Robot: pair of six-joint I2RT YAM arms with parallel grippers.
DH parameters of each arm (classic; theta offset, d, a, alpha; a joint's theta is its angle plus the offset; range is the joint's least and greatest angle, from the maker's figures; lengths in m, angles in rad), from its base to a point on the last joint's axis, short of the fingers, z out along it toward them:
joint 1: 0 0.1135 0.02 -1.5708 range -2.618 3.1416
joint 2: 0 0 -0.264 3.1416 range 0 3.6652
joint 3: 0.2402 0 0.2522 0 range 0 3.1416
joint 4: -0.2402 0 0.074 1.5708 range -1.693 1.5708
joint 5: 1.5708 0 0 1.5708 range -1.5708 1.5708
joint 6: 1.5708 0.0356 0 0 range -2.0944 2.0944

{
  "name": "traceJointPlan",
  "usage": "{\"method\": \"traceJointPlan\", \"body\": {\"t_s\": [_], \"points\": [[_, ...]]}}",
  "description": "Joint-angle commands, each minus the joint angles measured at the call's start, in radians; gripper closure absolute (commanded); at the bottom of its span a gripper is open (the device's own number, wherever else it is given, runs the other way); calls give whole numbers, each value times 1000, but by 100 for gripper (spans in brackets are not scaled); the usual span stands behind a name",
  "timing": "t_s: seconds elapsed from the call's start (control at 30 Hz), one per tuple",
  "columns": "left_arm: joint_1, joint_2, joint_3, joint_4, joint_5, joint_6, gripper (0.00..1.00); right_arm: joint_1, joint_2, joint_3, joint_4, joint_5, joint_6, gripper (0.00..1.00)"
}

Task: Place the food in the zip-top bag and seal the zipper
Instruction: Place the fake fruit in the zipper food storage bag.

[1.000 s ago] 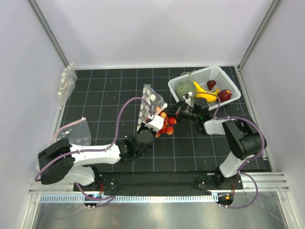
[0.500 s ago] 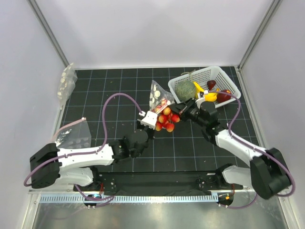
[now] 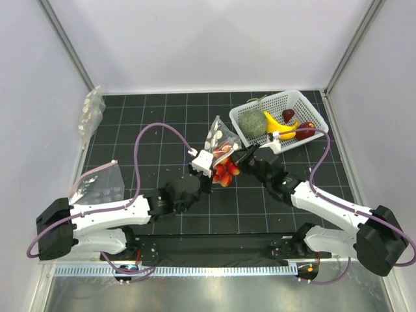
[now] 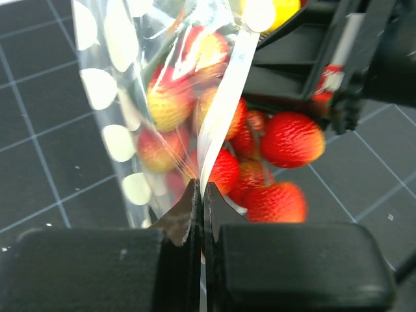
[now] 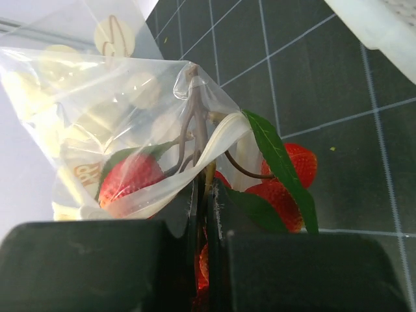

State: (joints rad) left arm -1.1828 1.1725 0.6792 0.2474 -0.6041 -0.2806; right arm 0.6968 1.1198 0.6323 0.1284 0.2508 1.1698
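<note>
Loading step in hand: food going into the bag, zipper not yet pressed.

Top view: both arms meet just past table (image 3: 162,117) centre. The bag (image 3: 218,133) stands off the surface. The food (image 3: 224,170) hangs at its 6 o'clock. The left arm comes in from 8 o'clock, the right from 4 o'clock. The basket (image 3: 296,101) sits at 2 o'clock of the pair, apart from them.

Left gripper (image 4: 200,201): jaws closed tight, pinching the zipper (image 4: 224,104) strip at the bag's mouth edge. Nothing else is between them.

Right gripper (image 5: 203,192): jaws closed. The brown stem (image 5: 195,117) of the cluster runs down into the gap, so it appears to be holding the food by the stem. The zipper strip crosses close to the jaws here; whether it is pinched too cannot be told.

Food position: partly in. The left wrist view shows several fruits behind the dotted film, with others bare at 3 o'clock of the strip. The right wrist view agrees: one fruit under film, a leaf (image 5: 279,162) and two fruits outside.

Judgement: insertion is roughly half done. Only one lip is held, so the mouth is likely narrow.

Next move calls for:
- the right arm to push the cluster deeper along the bag's length;
- the left to hold the lip steady;
- stem release only once the outer fruits clear the strip.

Sealing comes after.
</note>
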Motion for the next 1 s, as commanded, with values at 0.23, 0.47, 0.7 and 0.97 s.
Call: {"method": "traceJointPlan", "body": {"t_s": [0.23,0.47,0.7,0.97], "points": [[20,7,102,-77,205,-135,99,165,-22,70,16,494,-107,99],[78,53,95,-62,343,-192,100,193,-25,53,37,550,-94,99],[78,53,48,21,385,-196,100,193,-87,-6,97,599,-76,98],[78,118,86,-14,382,-196,100,193,-139,-42,42,706,34,98]]}}
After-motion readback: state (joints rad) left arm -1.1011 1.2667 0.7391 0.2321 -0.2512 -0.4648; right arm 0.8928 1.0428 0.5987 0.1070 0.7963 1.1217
